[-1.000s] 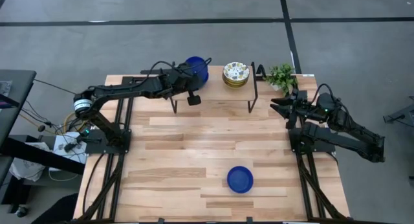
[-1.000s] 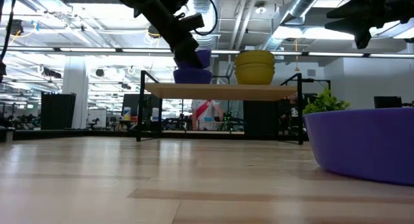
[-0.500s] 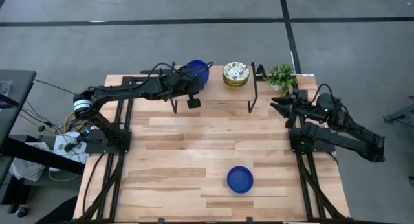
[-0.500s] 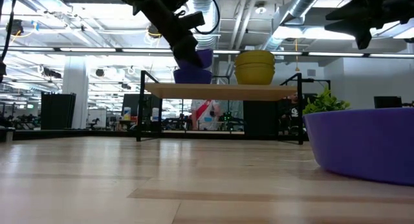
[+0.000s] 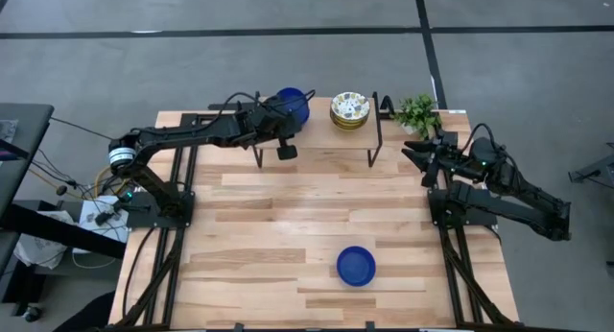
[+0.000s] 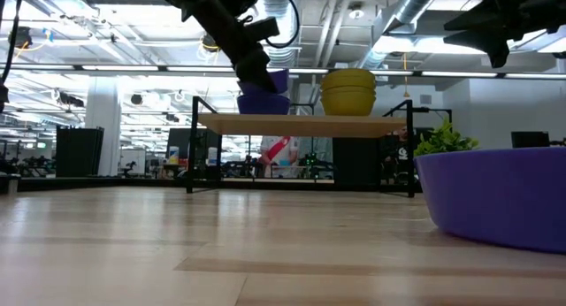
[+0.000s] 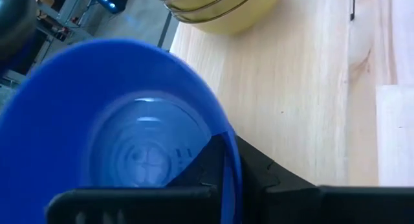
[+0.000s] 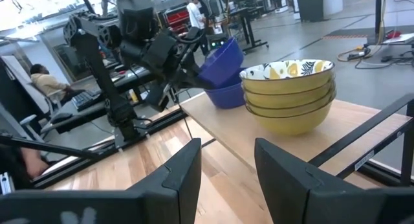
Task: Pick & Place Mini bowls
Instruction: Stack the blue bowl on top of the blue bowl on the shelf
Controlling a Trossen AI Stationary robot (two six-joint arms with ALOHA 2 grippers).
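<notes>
Left fingers (image 5: 285,118) clamped on blue bowl's (image 5: 294,103) rim, above shelf (image 5: 317,129)

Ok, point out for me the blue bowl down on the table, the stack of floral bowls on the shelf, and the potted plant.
blue bowl on the table (image 5: 356,266), high view, centre of its inside.
stack of floral bowls (image 5: 350,109), high view, patterned inside of the top bowl.
potted plant (image 5: 417,112), high view, middle of its green leaves.

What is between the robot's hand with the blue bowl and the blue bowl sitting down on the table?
Nothing visible. The left tool grips a tilted blue bowl on the raised shelf. Between it and the lone blue bowl lies only bare table. The patterned stack sits off to the side.
</notes>
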